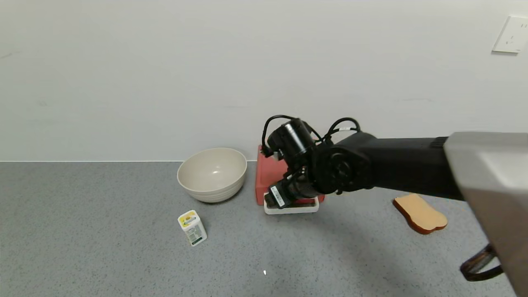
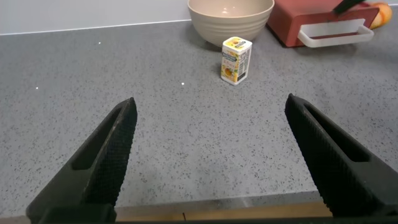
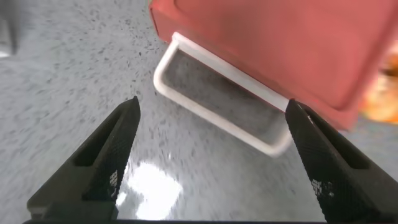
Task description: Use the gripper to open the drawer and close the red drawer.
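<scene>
The right gripper [image 3: 208, 155], a black cylindrical arm end with dark pointed fingers spread wide apart, hangs over the white rectangular loop handle [image 3: 217, 102] of the flat salmon-red plastic drawer [image 1: 270, 175], holding nothing. The drawer sits on the grey speckled countertop [image 1: 103, 247] against the white wall, just beside the cream ribbed bowl [image 1: 212, 174], with its handle facing the robot. The left gripper [image 2: 214, 158] is parked well above the countertop, fingers also spread, well short of the small white-and-yellow carton [image 2: 236, 60].
</scene>
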{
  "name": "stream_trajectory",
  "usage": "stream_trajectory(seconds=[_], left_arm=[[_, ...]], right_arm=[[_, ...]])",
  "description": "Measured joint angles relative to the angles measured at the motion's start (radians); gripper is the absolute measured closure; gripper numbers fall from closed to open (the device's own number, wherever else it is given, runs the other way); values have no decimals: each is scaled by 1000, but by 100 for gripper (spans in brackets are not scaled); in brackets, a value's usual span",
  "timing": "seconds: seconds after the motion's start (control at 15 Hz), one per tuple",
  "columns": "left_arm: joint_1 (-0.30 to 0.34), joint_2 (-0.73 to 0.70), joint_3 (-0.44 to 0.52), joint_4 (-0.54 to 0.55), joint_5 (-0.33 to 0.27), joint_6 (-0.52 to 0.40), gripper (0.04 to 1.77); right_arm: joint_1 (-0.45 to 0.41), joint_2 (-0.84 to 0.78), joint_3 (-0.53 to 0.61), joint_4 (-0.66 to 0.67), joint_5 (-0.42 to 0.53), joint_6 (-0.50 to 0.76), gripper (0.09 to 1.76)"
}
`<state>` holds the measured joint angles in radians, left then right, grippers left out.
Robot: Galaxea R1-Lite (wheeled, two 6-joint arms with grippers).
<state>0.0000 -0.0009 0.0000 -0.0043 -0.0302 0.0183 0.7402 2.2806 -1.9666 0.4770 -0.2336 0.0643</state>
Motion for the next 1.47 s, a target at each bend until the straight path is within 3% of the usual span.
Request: stream_trajectory(seconds=[0.27, 0.53, 1.07, 1.47], left_arm=[[0, 0, 0, -1, 4, -2, 9], [0, 0, 0, -2, 6, -4, 9], [0, 0, 0, -2, 3, -5, 9], [0, 0, 0, -1, 1, -4, 9]], right_arm=[[-4, -216, 45, 97, 10, -1, 14], [-34, -450, 213, 101, 7, -1, 14], [-134, -934, 722, -65, 4, -1, 14], [-228, -1228, 939, -179, 9, 5, 14]])
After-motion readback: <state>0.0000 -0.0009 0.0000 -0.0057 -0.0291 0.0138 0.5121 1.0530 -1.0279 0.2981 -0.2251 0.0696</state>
